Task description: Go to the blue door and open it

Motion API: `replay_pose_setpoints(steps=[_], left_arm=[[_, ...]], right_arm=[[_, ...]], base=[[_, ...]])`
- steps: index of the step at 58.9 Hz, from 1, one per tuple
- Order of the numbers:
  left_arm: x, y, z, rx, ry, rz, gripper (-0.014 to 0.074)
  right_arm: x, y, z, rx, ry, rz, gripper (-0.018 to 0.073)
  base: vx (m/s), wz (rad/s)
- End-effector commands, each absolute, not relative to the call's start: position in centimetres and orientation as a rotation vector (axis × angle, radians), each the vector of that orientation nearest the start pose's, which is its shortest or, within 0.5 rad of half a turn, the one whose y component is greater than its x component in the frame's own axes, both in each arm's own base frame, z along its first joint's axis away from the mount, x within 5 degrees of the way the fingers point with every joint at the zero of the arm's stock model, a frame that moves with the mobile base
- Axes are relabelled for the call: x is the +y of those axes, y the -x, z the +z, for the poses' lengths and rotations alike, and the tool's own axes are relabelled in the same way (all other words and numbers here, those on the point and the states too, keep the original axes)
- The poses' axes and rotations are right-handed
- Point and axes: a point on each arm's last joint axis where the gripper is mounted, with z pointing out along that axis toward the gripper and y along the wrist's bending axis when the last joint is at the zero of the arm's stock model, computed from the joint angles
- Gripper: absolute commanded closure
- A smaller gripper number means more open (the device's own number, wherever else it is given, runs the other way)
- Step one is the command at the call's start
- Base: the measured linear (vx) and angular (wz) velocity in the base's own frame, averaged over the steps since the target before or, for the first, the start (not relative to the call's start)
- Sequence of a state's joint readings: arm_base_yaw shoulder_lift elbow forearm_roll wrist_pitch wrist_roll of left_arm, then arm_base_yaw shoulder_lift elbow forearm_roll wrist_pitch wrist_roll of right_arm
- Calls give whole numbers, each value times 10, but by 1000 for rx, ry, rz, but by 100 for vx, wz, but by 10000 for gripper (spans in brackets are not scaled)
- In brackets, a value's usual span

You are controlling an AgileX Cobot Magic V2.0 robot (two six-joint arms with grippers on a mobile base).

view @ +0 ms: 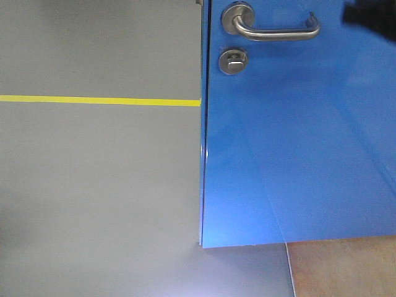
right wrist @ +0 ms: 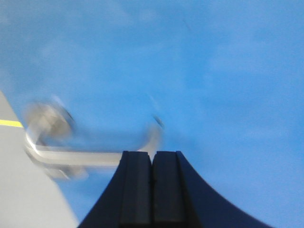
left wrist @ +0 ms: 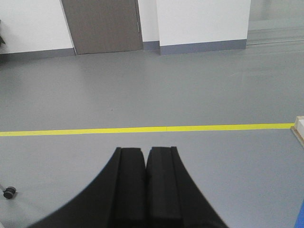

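Grey floor with yellow line at left; blue door filling right of front view, edge standing clear of floor behind, apparently ajar. Lever handle and thumb-turn lock near door's left edge. Left gripper clenched on nothing, aimed at open floor. Right gripper pressed shut, empty, just below blurred handle. Step: reaching for handle. Next, likely: fingers parted, closed round lever, pressed down.

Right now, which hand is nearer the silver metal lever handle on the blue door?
Right. The right hand is shut, just in front of the silver lever handle; the left hand, also shut, faces open grey floor.
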State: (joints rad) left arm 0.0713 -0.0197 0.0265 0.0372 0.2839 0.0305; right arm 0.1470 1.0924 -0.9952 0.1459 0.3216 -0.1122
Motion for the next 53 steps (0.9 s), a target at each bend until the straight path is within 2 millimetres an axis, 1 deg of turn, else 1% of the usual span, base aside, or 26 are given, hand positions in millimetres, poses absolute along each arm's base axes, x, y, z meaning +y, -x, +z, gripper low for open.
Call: replay_pose_setpoints(steps=[1,2,3,6,16,20,26,31,37,46,48,49,53], left_arm=[[5,-55,187,1684,18,103,526],[5,-55,187,1684,18,103,526],[5,-55,187,1684,18,103,526],[5,-55,187,1684,18,103,526],[5,-55,187,1684,18,103,526],[5,-55,187,1684,18,103,526],[5,-55,187,1684,18,103,526],[5,-55,187,1684,18,103,526],[5,-55,187,1684,18,103,526],[5,-55,187,1684,18,103,526],[5,-55,187,1685,18,103,526],[5,-55,187,1685,19,103,526],[5,-55,187,1683,18,104,526]], right_arm=[[28,-198,394,1621,229,0,557],[27,-194,387,1623,244,-20,557],[25,-186,387,1595,256,-48,557],[18,-170,371,1597,255,-84,557],[-3,-120,329,1603,112,-146,557],[-6,-102,312,1585,77,-168,557],[-5,-84,280,1586,31,-129,557],[-4,-73,257,1581,-20,-68,557],[-4,-63,230,1560,-48,-43,557],[-3,-55,198,1521,-43,-44,557],[-3,-56,194,1537,-43,-46,557],[-4,-57,192,1572,-47,-48,557],[-4,-57,188,1616,-51,-50,557]], base=[[0,0],[0,0],[0,0],[0,0],[0,0],[0,0],[0,0],[0,0],[0,0],[0,0],[0,0],[0,0],[0,0]])
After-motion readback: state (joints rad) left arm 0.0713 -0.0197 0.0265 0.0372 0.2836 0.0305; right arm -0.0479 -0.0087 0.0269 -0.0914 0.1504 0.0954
